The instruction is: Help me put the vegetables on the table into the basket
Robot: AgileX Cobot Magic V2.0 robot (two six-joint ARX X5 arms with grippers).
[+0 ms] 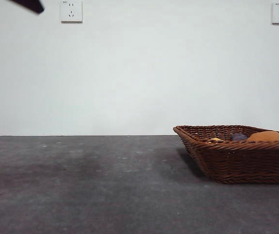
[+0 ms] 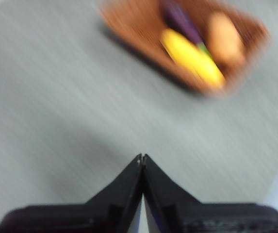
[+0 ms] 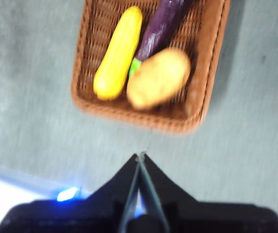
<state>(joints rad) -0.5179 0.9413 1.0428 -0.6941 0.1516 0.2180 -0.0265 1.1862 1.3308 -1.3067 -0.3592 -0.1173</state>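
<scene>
All three vegetables are seen lying inside the basket [image 1: 236, 161], which sits on the dark grey surface [image 1: 81, 185] toward one side of the front view. From the right wrist camera, the yellow corn cob [image 3: 118, 53] is shown stretched along one side of the basket, the dark purple eggplant [image 3: 160, 26] beside it with its green stem end pointing between its neighbours, and the orange-brown potato [image 3: 159, 77] resting against the eggplant's stem end. From table height only the potato's rounded top, a sliver of purple and a small yellow patch are seen above the braided rim. The right end effector [image 3: 141, 156] is held above bare surface just outside the basket's near rim, its jaws pressed together and gripping nothing. The left end effector [image 2: 141, 157] is pictured over bare surface well apart from the basket, its jaws likewise pressed together and empty; that picture is blurred. A black tip [image 1: 29, 5] is visible at a top corner of the front view, and two wall sockets [image 1: 71, 10] are set in the white wall behind.
</scene>
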